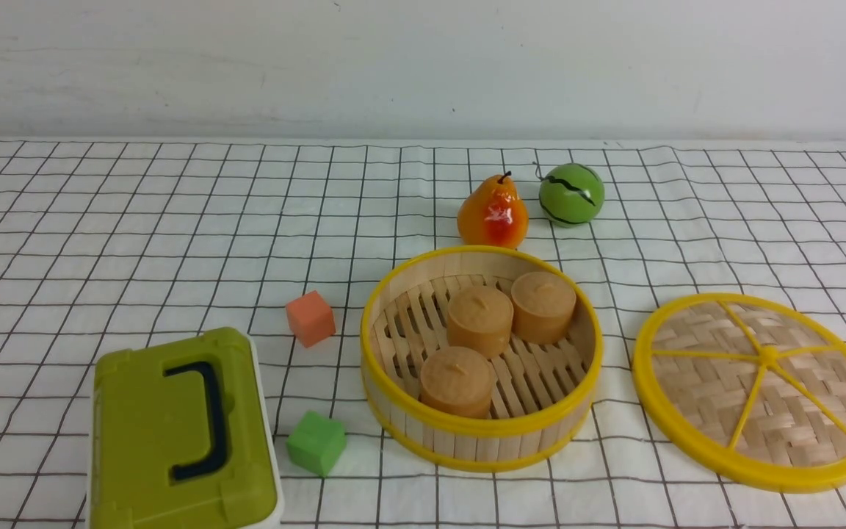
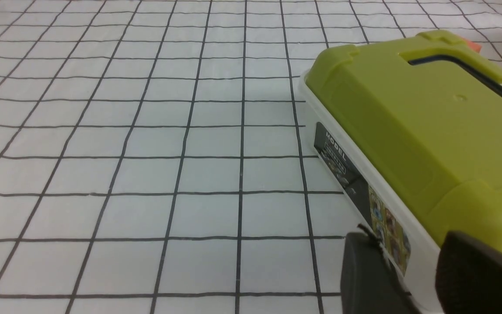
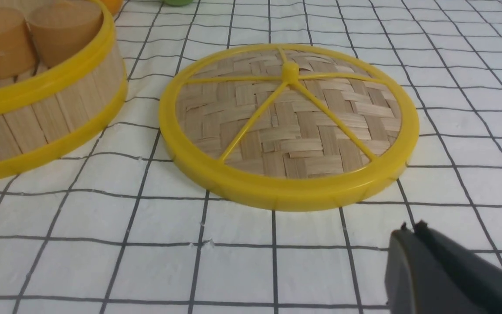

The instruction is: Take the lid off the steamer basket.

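On the checked cloth of the worktop (image 1: 136, 220) we find the lid (image 1: 761, 391) lying flat, just right of the open steamer basket (image 1: 482, 430), apart from it. Our right pincer (image 3: 412, 244) is nearer, empty; it is shut.

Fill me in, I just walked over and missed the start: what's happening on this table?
Nothing is being held. The lid lies flat on the checked cloth, beside and apart from the steamer basket, which sits open with three tan cylinders inside. The right gripper hangs near the lid without touching it; the left gripper is by the olive-green box.
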Motion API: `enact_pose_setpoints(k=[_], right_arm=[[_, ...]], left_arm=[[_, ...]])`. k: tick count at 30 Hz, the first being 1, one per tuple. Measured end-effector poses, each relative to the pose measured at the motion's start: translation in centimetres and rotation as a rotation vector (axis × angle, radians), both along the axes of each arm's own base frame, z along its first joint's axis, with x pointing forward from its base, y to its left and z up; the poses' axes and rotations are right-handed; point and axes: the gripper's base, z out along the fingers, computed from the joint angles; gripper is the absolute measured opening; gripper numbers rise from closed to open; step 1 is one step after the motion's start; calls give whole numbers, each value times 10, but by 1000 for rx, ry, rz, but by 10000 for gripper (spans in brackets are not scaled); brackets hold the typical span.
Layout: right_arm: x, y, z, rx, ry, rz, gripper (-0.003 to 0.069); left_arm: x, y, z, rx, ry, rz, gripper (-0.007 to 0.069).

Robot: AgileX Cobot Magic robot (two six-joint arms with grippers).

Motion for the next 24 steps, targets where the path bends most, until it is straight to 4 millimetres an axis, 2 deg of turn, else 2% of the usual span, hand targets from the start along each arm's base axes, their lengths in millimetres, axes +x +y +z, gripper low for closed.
enact_pose_setpoints(k=[24], right_arm=[[0, 0, 0, 1, 2, 1, -3]], left_arm=[[0, 0, 0, 0, 0, 0, 239]])
